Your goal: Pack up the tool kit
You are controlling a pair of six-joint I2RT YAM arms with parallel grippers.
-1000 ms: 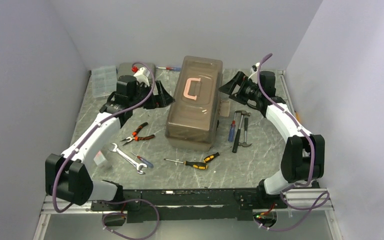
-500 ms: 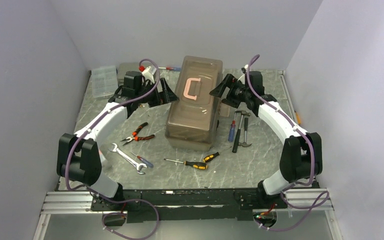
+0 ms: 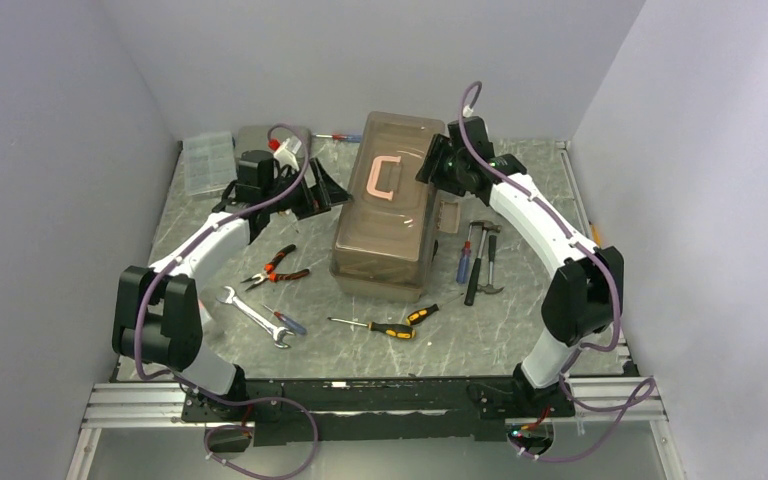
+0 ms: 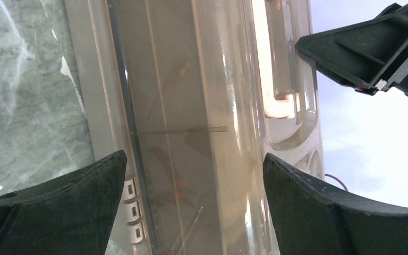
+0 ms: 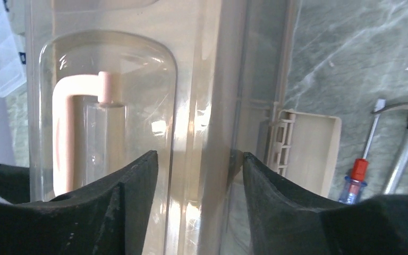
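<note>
**Clerk:** Item one, left: left gripper [image 4: 194, 158], jaws spread full and clasping nothing, facing the flank of the toolbox [image 3: 385, 240]. Hazard?

**Checker:** The fingers sit close to the wall. A nudge could skate the box across the marbled table [image 3: 530, 320], I judge.

**Clerk:** Item two, centre: toolbox, mid-table, lid [image 3: 400, 140] down. Pliers [image 3: 275, 267], screwdrivers [image 3: 385, 328] and hammers [image 3: 480, 262] lie loose on the table around it.

**Checker:** Nothing packed, then. The lid must come up first. Raised from one side only, it may twist, or drag the box onto the hammers.

**Clerk:** Item three, right: right gripper [image 5: 199, 155], jaws part-way apart astride the lid's right-hand ridge. Pinching or merely straddling: cannot tell.

**Checker:** Glossy plastic; a shallow bite there would likely slip.

**Clerk:** Materials: rigid taupe body; smoky see-through domed lid; pink U-shaped handle [image 3: 384, 178] recessed on top; ribbed latch flap [image 5: 308, 149] splayed outward.

**Checker:** Tools: steel shafts; red, black and yellow grips.
</note>
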